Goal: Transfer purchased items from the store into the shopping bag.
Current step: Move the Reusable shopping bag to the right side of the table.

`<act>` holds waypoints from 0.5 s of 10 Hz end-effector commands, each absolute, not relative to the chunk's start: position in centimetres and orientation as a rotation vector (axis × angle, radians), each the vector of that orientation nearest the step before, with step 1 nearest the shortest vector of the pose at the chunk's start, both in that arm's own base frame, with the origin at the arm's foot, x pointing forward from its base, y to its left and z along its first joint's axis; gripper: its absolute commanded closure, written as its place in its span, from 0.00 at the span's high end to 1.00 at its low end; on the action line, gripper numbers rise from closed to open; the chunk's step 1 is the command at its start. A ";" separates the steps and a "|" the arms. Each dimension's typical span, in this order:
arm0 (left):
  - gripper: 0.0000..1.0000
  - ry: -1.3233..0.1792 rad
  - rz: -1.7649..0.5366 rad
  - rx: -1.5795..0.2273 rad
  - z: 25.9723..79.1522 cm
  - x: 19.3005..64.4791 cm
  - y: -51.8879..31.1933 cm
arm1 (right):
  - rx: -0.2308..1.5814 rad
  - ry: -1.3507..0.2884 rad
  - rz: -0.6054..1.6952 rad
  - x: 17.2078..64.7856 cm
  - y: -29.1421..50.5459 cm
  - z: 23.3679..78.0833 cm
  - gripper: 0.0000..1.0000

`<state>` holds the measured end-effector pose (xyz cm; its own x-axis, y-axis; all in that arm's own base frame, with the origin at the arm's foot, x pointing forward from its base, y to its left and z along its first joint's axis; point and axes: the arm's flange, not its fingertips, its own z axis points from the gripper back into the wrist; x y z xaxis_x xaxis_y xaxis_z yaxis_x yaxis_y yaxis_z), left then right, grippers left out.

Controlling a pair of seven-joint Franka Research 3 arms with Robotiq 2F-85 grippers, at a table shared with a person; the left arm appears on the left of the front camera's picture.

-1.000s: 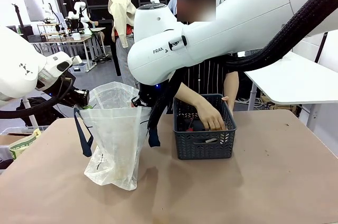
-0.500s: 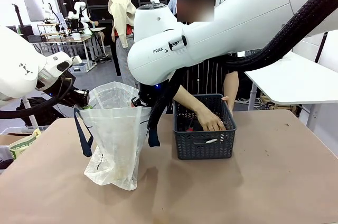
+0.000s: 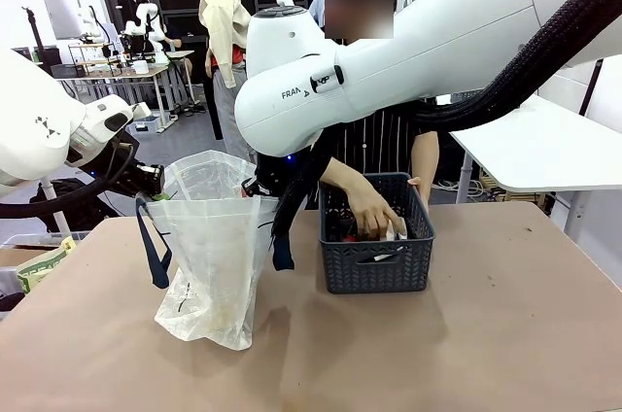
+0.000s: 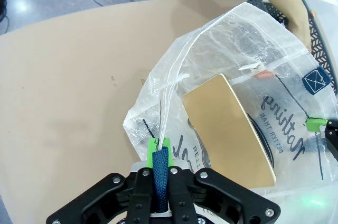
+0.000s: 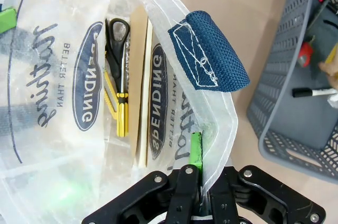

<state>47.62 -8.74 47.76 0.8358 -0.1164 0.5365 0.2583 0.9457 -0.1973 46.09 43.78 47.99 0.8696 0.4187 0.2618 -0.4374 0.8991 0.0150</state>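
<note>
The left gripper (image 4: 161, 152) is clamped tight on the shopping bag (image 3: 216, 266), pinching its rim and a navy strap (image 4: 160, 175). Just past its fingertips, inside the bag, lies a flat tan board (image 4: 227, 129). The right gripper (image 5: 198, 150) is closed on the opposite rim, and the bag's mouth gapes between the 2 grippers. Beyond its pads, black-and-yellow scissors (image 5: 117, 71) lie in the bag. Right of that gripper, the black basket (image 3: 377, 271) stands on the table (image 3: 486, 354). The person's hand (image 3: 367, 216) reaches into the basket, fingers curled on a small white piece (image 3: 394, 229). Beside the hand lie 1 marker (image 5: 314, 92) and a red bit (image 5: 305, 55).
</note>
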 end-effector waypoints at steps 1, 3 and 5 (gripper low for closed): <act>0.00 -0.554 -0.206 -0.264 47.9 47.8 -8.5 | 0.075 -0.259 0.432 45.9 43.7 47.9 0.00; 0.00 -0.554 -0.206 -0.264 47.9 47.8 -8.5 | 0.075 -0.259 0.432 45.9 43.7 47.9 0.00; 0.00 -0.554 -0.206 -0.264 47.9 47.8 -8.5 | 0.075 -0.259 0.432 45.9 43.7 47.9 0.00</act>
<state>47.62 -8.74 47.76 0.8358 -0.1164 0.5365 0.2583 0.9457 -0.1973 46.09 43.78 47.99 0.8696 0.4187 0.2618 -0.4374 0.8991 0.0150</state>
